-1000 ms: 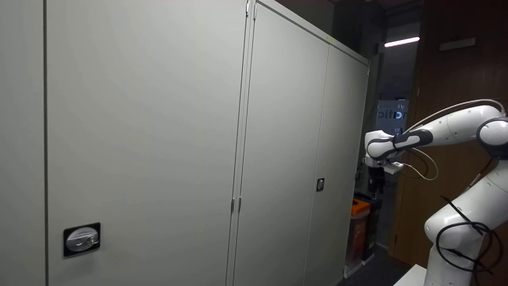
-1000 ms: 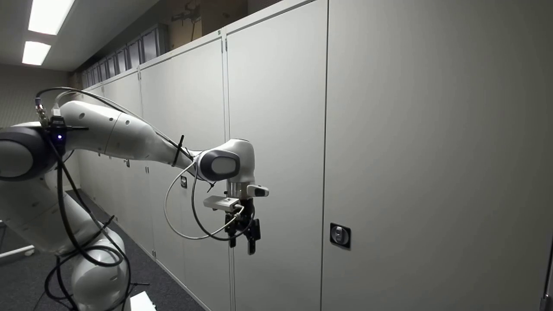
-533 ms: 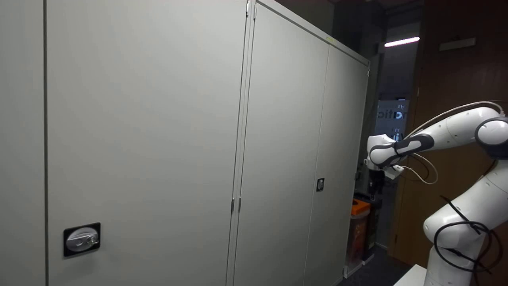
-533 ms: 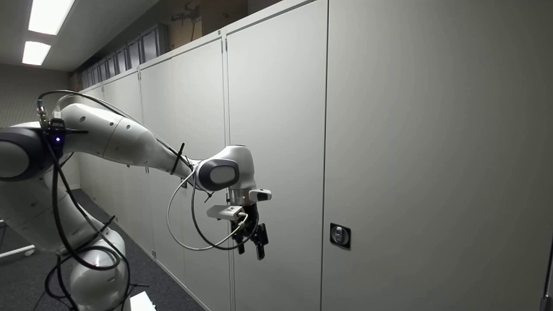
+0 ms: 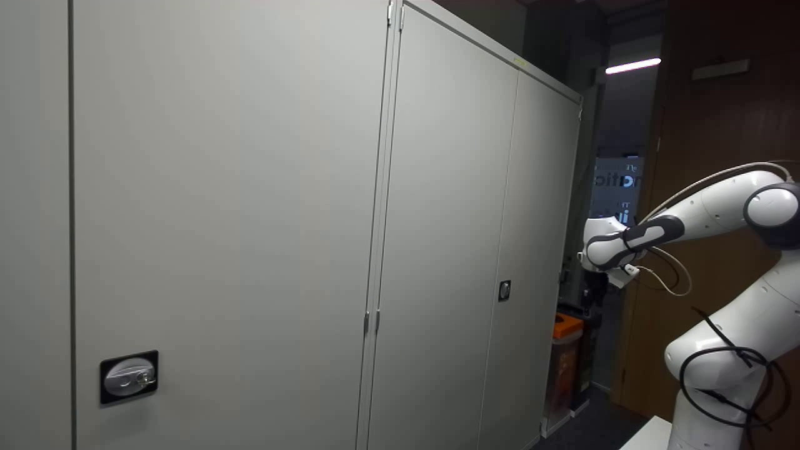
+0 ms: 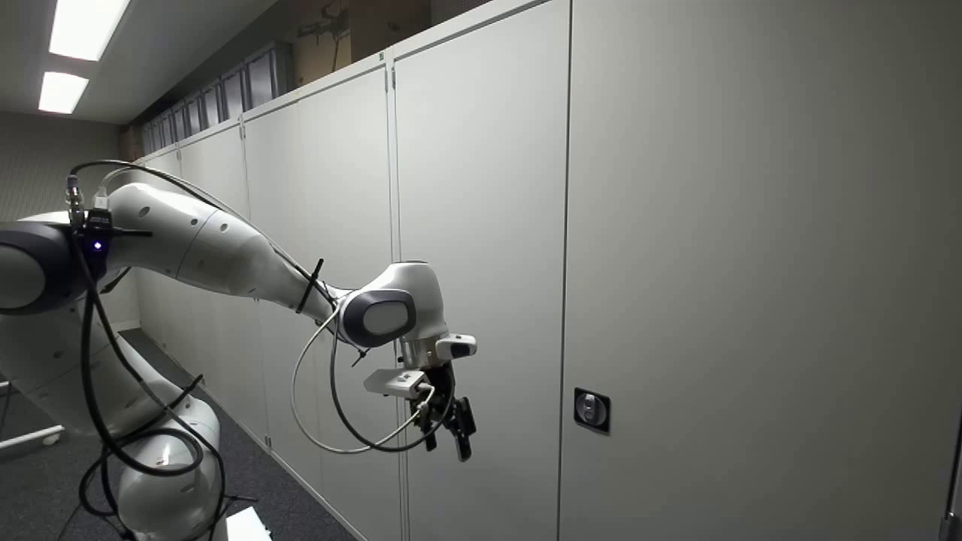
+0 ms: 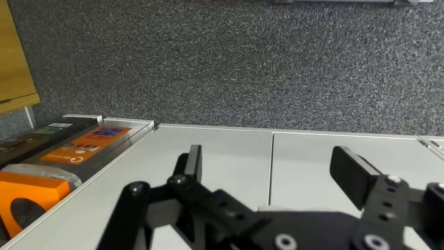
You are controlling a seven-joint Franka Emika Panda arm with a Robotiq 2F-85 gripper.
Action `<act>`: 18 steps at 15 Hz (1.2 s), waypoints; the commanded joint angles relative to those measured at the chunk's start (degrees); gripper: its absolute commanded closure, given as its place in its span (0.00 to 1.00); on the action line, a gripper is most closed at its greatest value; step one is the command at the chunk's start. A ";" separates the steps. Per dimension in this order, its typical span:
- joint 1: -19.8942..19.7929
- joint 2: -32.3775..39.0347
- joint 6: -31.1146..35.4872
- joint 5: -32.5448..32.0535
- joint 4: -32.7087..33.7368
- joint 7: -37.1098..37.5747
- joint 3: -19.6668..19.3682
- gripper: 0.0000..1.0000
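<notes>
Tall, pale-grey, flat cabinet doors [image 6: 481,188] stand closed beside the black two-fingered gripper [image 6: 447,449], filling much of both exterior views. The gripper holds nothing: its fingers [image 7: 350,173] are spread wide in the wrist view, with the narrow dark seam [image 7: 271,166] between two doors showing in the gap, and no contact is visible. The doors look like painted sheet metal, probably stiff, smooth and large enough to feel heavy when swung, though their hinged edges should carry the weight. Their broad faces would likely slip under fingertips and offer no edge to pinch. Better purchase seems to lie at the round silver turn-handle [image 6: 591,409] set in a black square plate [image 6: 605,427], just right of the seam in an exterior view. Its upright middle bar [image 6: 589,406] looks rigid and hardly fragile, though slick, and is best gripped squarely across its long sides.
</notes>
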 commanded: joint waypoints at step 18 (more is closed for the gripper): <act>-0.11 5.25 30.47 10.97 -3.92 -6.27 -8.84 0.00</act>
